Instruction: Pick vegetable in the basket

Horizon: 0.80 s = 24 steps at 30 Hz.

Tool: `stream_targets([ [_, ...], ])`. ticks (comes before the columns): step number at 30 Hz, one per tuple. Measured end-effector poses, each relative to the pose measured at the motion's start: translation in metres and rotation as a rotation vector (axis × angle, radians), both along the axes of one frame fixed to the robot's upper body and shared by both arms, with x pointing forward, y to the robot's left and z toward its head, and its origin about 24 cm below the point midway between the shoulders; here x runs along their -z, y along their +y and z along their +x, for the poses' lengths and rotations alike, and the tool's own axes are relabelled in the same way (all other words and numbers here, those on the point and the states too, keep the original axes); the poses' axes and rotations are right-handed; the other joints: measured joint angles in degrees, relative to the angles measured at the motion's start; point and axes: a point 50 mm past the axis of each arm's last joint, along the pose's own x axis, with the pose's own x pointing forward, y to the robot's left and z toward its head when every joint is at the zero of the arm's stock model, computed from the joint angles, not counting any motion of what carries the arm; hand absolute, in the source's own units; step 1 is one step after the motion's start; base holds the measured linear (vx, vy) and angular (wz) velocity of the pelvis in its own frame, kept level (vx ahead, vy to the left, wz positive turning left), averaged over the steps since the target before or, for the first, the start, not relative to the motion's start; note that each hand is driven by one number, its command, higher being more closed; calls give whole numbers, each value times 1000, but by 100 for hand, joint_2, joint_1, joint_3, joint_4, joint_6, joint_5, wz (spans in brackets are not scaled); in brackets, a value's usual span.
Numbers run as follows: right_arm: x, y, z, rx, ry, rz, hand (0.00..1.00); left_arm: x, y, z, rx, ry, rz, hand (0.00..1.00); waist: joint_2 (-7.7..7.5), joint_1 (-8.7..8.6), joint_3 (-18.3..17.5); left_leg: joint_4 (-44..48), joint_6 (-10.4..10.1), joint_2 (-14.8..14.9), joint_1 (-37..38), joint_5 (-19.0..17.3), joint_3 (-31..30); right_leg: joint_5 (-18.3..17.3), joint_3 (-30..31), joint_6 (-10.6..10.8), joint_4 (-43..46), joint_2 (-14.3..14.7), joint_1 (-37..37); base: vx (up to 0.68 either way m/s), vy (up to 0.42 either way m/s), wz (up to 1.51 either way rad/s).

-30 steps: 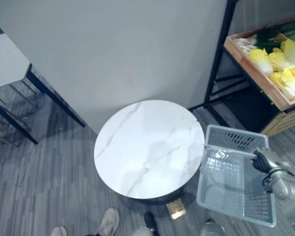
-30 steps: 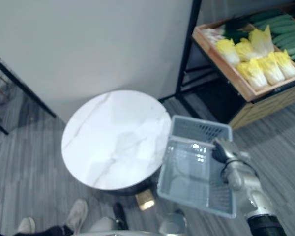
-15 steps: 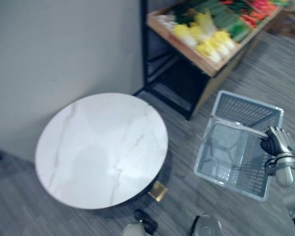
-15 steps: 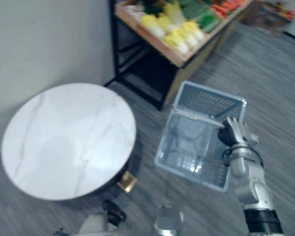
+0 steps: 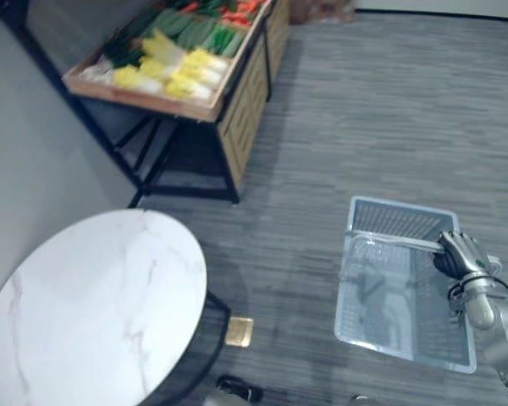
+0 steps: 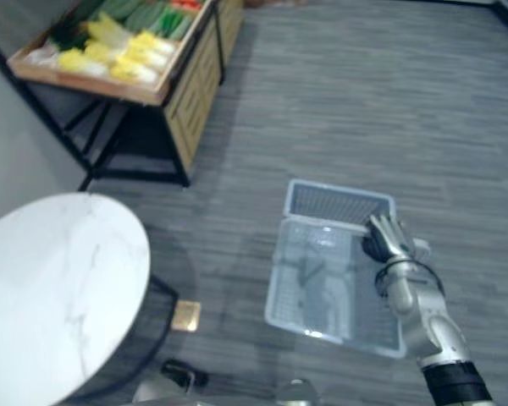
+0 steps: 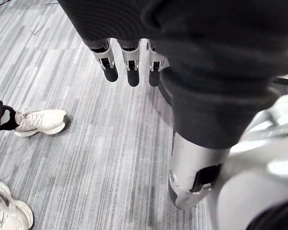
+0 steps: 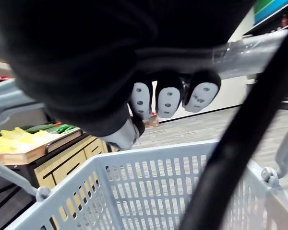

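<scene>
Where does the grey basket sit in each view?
Left eye view: basket lower right, handle in right hand.
Right eye view: basket lower centre-right.
Right wrist view: basket wall past the right hand.
Left wrist view: left hand over floor, by a person's shoes.
Shared landmark: vegetable stand.

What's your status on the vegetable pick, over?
Right hand shut on handle of basket; left hand open, idle. Basket empty; vegetables on wooden stand, ahead left. Round table near left, beside the path.
</scene>
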Motion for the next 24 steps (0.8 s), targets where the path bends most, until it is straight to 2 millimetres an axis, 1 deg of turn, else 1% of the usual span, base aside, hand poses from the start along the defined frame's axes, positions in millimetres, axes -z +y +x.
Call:
stream_targets([
  [1,2,2,0,-1,3,20,100,1,-3,0,-3,-9,-9,0,20,20,6,-1,-288,-266,-18,-258,-789,49,261,-23,11,-21,-116,-135,55,-137],
  [2,5,5,0,-6,12,36,100,0,-3,-1,-9,-16,-8,0,34,60,0,-102,-396,-545,16,-639,-1400,121,497,-36,12,-4,-250,-73,138,-131],
  [3,9,8,0,-9,24,60,100,0,0,-2,-13,-22,-1,0,54,96,-13,-298,-461,-710,114,-957,-1821,205,734,-32,17,76,-405,-57,166,-126],
  [4,15,9,-1,-4,39,87,100,-1,4,0,-15,-31,8,0,44,108,-8,-625,-731,-872,233,-1118,-2283,315,970,13,-20,119,-530,-50,180,-95],
  [6,24,11,-3,10,72,136,100,-4,15,8,-11,-61,34,0,-165,99,1,-732,-768,-1097,282,-1115,-2274,556,1173,28,-222,-32,-591,-49,136,-52],
  [8,25,11,-4,14,71,149,100,-5,19,9,-9,-63,37,0,-232,80,-8,-766,-765,-1212,280,-1112,-2236,680,1231,24,-371,-116,-606,-67,74,-18],
  [9,25,11,-4,14,71,158,100,-5,20,10,-7,-66,39,0,-240,75,-18,-787,-764,-1230,281,-1103,-2230,694,1239,38,-384,-131,-629,-78,33,-6],
  [11,28,10,-7,21,80,183,100,-6,22,17,2,-79,38,0,-208,77,-52,-1020,-768,-1322,303,-957,-2226,701,1254,49,-381,-167,-712,-45,-13,1],
  [13,33,10,-11,32,104,223,100,-5,16,22,19,-87,12,0,-136,75,-73,-1595,-775,-1494,458,-638,-2226,703,1257,51,-350,-200,-804,-10,-54,2],
  [15,39,9,-16,57,120,245,100,-4,14,22,24,-85,6,0,-134,81,-67,-1920,-796,-1559,626,-497,-2235,702,1282,51,-254,-179,-831,4,-39,-7],
  [18,43,6,-20,99,122,271,100,-5,16,25,40,-92,12,0,-155,77,-82,-2073,-796,-1600,745,-440,-2148,702,1397,51,-195,-169,-890,-3,-6,-14],
  [19,71,4,-42,200,211,333,100,-7,22,24,69,-78,31,0,-253,84,-433,-2553,-770,-1730,1002,-208,-2089,712,1443,68,-209,-174,-888,-2,5,-8],
  [24,74,3,-43,208,221,337,100,-7,22,24,69,-78,32,0,-254,86,-437,-2552,-769,-1730,1013,-207,-2106,712,1422,68,-209,-174,-867,0,0,1],
])
